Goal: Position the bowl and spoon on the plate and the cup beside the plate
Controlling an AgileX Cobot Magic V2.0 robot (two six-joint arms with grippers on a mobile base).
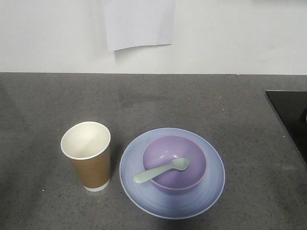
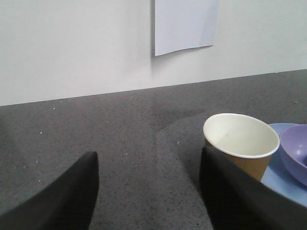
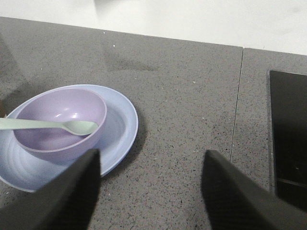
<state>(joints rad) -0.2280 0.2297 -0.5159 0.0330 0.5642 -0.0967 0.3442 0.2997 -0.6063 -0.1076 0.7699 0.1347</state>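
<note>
The lilac bowl [image 1: 175, 163] sits on the pale blue plate [image 1: 213, 189], and the mint spoon [image 1: 162, 170] lies in the bowl with its handle over the near-left rim. The brown paper cup [image 1: 88, 157] stands upright just left of the plate. Neither arm shows in the front view. In the left wrist view my left gripper [image 2: 148, 160] is open over bare counter, the cup [image 2: 241, 142] just beyond its right finger. My right gripper [image 3: 152, 158] is open too, with the plate [image 3: 122, 127], bowl [image 3: 60, 122] and spoon [image 3: 53, 125] to its left.
A dark speckled counter [image 1: 158, 100] meets a white wall at the back, where a sheet of paper [image 1: 139, 23] hangs. A black glossy panel [image 1: 290, 117] is set in the counter at the right, also in the right wrist view as a black panel [image 3: 288, 134].
</note>
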